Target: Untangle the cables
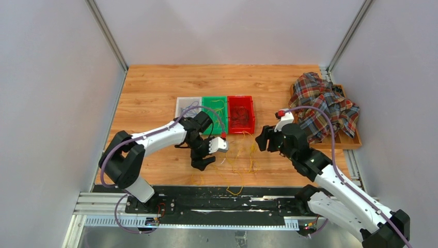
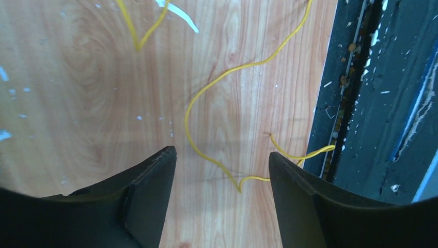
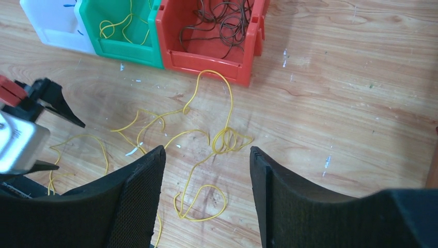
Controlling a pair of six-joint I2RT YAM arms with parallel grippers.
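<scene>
Thin yellow cables [image 3: 226, 139] are lying mid-frame on the wooden table [image 1: 155, 93] below a red plastic bin [image 3: 201, 60]; left fingers [image 2: 150, 191] and right fingers [image 3: 139, 196] are hovering apart.

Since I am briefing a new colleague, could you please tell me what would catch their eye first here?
The loose tangle of thin yellow wires on the wooden table stands out first, lying between the open left gripper and open right gripper, in front of a row of white plastic bin, green plastic bin and red plastic bin. A crumpled plaid cloth heaped at the table's right edge comes next.
</scene>
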